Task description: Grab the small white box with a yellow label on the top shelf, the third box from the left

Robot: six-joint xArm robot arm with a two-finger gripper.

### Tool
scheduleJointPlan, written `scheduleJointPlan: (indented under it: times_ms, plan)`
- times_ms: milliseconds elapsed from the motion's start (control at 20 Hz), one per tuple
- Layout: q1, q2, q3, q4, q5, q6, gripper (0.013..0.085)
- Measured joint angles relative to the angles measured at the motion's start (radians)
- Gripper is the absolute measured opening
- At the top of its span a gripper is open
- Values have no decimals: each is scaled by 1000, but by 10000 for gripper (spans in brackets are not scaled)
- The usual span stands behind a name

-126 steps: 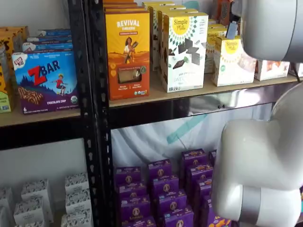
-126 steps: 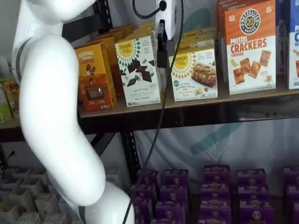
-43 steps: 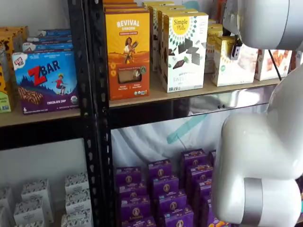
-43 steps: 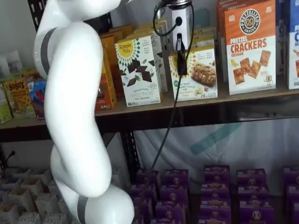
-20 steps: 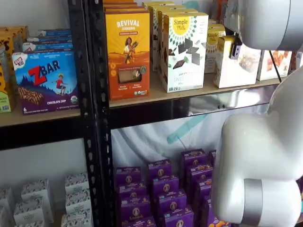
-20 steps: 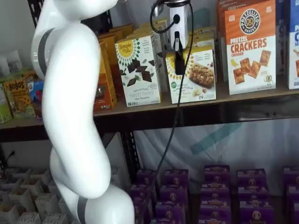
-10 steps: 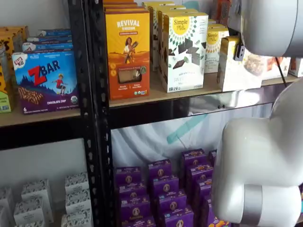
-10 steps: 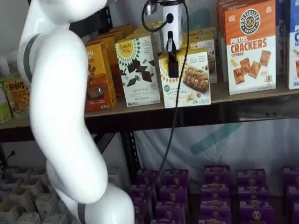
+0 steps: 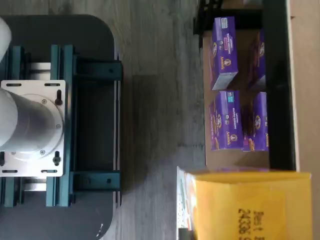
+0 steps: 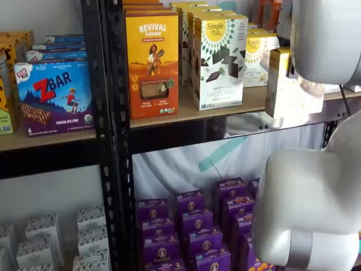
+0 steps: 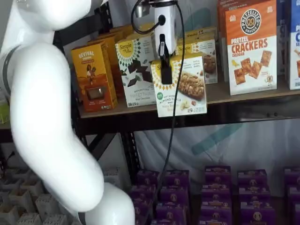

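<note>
The small white box (image 11: 183, 86), cream with a round yellow label and a teal dot, hangs in front of the top shelf (image 11: 234, 93), off the board. My gripper (image 11: 166, 70) is shut on it from above; one black finger shows on its front upper corner under the white body. In a shelf view the box (image 10: 285, 96) hangs before the shiny grey rail (image 10: 248, 123), partly behind my arm. The wrist view shows its yellowish side (image 9: 250, 205). A second box of the same kind (image 11: 202, 47) stays on the shelf behind.
The taller white box with chocolate shapes (image 11: 136, 70) and the orange Revival box (image 11: 93, 77) stand left of the gap, the pretzel crackers box (image 11: 251, 47) right. Purple boxes (image 11: 211, 192) fill the lower shelf. My white arm (image 11: 51, 117) blocks the left side.
The gripper has drawn the small white box forward off the top shelf and a little lower. The box behind it now shows on the shelf.
</note>
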Motion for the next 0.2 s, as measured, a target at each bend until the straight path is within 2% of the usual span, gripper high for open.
scheduleJointPlan:
  times_ms: [200]
  plan:
    - [-9,-41,39,-1,6,-9,330]
